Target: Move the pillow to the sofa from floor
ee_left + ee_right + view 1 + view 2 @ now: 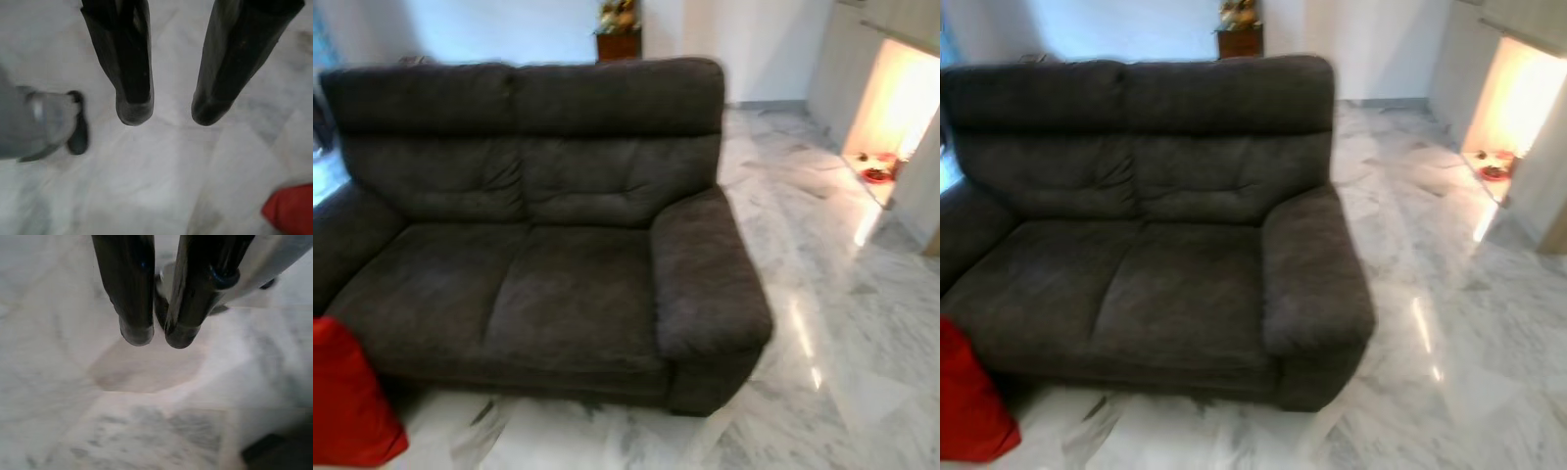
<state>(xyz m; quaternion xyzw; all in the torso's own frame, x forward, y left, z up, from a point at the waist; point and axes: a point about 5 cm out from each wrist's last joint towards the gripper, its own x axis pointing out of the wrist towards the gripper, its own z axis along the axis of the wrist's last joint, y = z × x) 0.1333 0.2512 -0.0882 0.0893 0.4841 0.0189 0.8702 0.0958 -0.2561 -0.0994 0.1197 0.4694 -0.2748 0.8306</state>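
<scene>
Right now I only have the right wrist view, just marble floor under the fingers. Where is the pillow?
Observer: The red pillow lies on the floor at the robot's left, against the sofa's front corner.
Operator: Anything on the seats?
Observer: No, both seat cushions are bare.
Operator: Is the left gripper holding it?
Observer: No. The left gripper hangs open above the floor, the pillow off to one side of it.
Operator: And mine?
Observer: The right gripper is nearly closed, holding nothing.
</scene>
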